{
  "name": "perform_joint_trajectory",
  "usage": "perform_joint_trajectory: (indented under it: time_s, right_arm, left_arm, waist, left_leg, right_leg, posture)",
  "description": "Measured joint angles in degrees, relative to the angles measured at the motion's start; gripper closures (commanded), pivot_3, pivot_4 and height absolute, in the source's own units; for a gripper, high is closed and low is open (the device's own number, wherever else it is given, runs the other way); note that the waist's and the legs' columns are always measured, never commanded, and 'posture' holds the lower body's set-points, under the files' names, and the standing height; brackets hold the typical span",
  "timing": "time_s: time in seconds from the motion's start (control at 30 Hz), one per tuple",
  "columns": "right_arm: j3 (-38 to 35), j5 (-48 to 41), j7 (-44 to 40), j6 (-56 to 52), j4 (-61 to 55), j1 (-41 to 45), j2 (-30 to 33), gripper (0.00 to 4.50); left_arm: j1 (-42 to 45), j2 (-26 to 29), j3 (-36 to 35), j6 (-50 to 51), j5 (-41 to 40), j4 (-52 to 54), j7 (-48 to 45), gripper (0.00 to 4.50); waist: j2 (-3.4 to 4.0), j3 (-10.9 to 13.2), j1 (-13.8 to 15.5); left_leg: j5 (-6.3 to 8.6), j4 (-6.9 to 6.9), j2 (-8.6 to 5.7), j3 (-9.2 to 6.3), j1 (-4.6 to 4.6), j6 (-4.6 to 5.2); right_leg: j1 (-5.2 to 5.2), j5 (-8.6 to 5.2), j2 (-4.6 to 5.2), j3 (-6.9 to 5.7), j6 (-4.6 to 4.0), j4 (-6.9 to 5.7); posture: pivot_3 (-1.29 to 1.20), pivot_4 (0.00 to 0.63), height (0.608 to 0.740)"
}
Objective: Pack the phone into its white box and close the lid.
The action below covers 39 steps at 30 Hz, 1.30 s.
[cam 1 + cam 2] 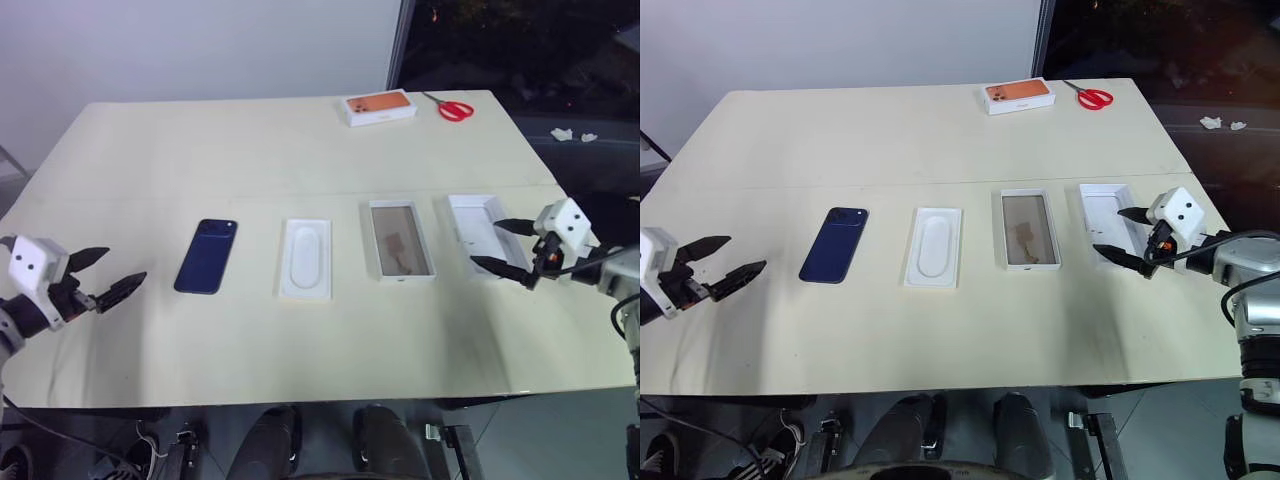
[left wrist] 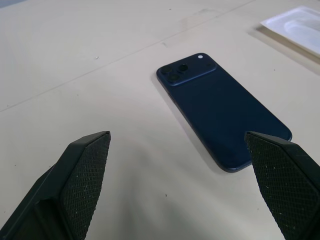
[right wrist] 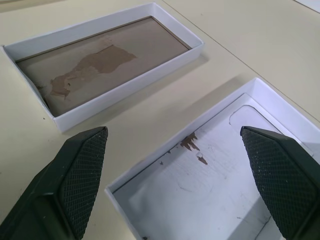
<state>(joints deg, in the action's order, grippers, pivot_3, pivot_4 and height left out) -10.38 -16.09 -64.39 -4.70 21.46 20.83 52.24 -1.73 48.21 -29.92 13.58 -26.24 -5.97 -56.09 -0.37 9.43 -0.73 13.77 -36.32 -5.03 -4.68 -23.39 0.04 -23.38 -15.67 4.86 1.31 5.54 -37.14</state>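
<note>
About halfway up the head view, at far left and far right, the left claw [image 1: 108, 272] and the right claw [image 1: 503, 246] both hover with their black fingers spread wide and nothing between them. A row of four items lies across the middle of the cream-coloured bench [image 1: 300, 340]: the slim dark navy-blue phone [image 1: 206, 256] at left centre, back up with its camera cluster at the far end; beside it, apart, the shallow white box tray [image 1: 305, 259] with its oval recess empty; then a white rectangular box with a brownish torn lining [image 1: 401, 240]; and at right a white hollow lid [image 1: 478, 228] lying open side up, directly ahead of the right claw. Farther back, in the upper middle, sit a white box with an orange picture [image 1: 380, 106] and red-handled scissors [image 1: 452, 108]. Judging from this layout, nothing is packed yet: the phone must be lifted into the tray, and the lid turned over and fitted.
</note>
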Motion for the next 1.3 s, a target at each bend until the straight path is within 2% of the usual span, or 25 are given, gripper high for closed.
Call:
perform_joint_trajectory:
  time_s: [0.27,0.4,0.53,0.67,0.87,1.3]
  right_arm:
    - [0.7,0.0,0.2,-0.9,-1.8,0.7,-0.9,0.06]
    - [2.5,0.0,0.4,-2.8,-5.6,1.5,-2.0,0.06]
    - [6.4,0.7,1.0,-4.9,-12.5,4.6,-4.2,0.06]
    - [11.0,1.4,1.2,-5.9,-16.3,7.3,-7.4,0.06]
    - [13.8,1.7,1.8,-7.3,-18.4,8.9,-10.5,0.06]
    - [14.0,2.8,2.8,-6.5,-18.5,8.4,-10.7,0.06]
  left_arm:
    - [0.6,-1.8,2.0,7.3,-2.5,4.9,2.4,0.0]
    - [3.3,-3.8,3.1,19.0,-8.7,12.0,7.6,0.0]
    - [7.5,-8.0,9.6,26.9,-10.8,18.3,13.3,0.0]
    - [13.7,-14.8,15.7,35.0,-12.2,17.3,19.6,0.0]
    - [22.3,-23.5,17.4,45.9,-16.0,11.5,26.7,0.0]
    - [26.8,-30.5,18.5,51.1,-16.9,7.3,31.3,0.0]
  waist:
    - [0.0,0.0,0.0]
    - [-0.01,0.0,0.0]
    - [-0.01,0.0,0.0]
    - [-0.06,0.0,0.1]
    - [-0.12,0.0,0.2]
    - [-0.12,0.0,0.3]
  left_leg:
    - [0.0,-0.01,0.0,-0.01,0.0,0.0]
    - [-0.01,-0.05,0.0,-0.02,0.0,-0.01]
    - [-0.04,-0.05,0.0,-0.02,0.02,-0.07]
    - [-0.07,-0.08,0.0,-0.08,0.0,-0.11]
    - [-0.07,-0.18,-0.03,-0.11,-0.01,-0.1]
    - [-0.1,-0.21,-0.04,-0.12,0.0,-0.15]
  right_leg:
    - [0.01,0.0,-0.01,0.0,0.01,-0.01]
    - [0.01,0.01,-0.01,0.01,0.02,-0.05]
    - [0.02,0.01,-0.08,0.01,0.02,-0.06]
    - [0.0,0.02,-0.13,-0.02,0.03,-0.1]
    - [0.04,0.02,-0.14,-0.06,0.03,-0.11]
    - [0.07,0.02,-0.15,-0.06,0.03,-0.16]
  posture:
    - [0.0,0.15,0.74]
    - [0.0,0.15,0.74]
    - [0.0,0.15,0.74]
    - [0.0,0.15,0.74]
    - [0.0,0.15,0.74]
    - [0.0,0.15,0.74]
